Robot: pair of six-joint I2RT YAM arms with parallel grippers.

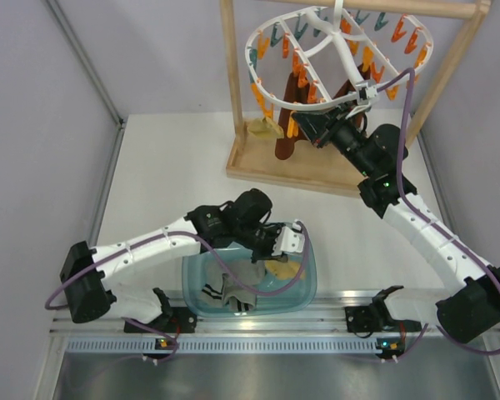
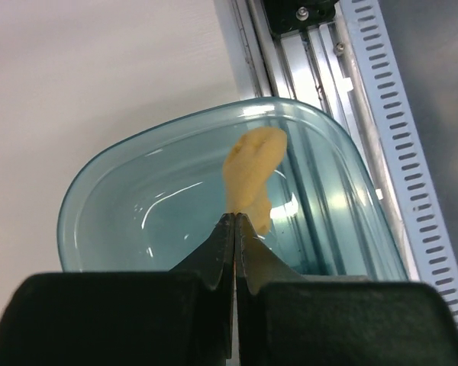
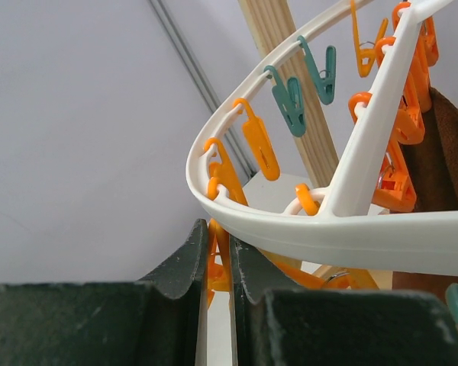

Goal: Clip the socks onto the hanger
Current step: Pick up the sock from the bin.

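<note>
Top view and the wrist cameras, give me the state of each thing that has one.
left gripper, shut on the yellow sock over the bin.
right gripper, shut on an orange clip of the hanger.
hanger, tilted, hung on the wooden rack.
bin, open, grey sock inside.
brown socks, hanging from the hanger.
</note>
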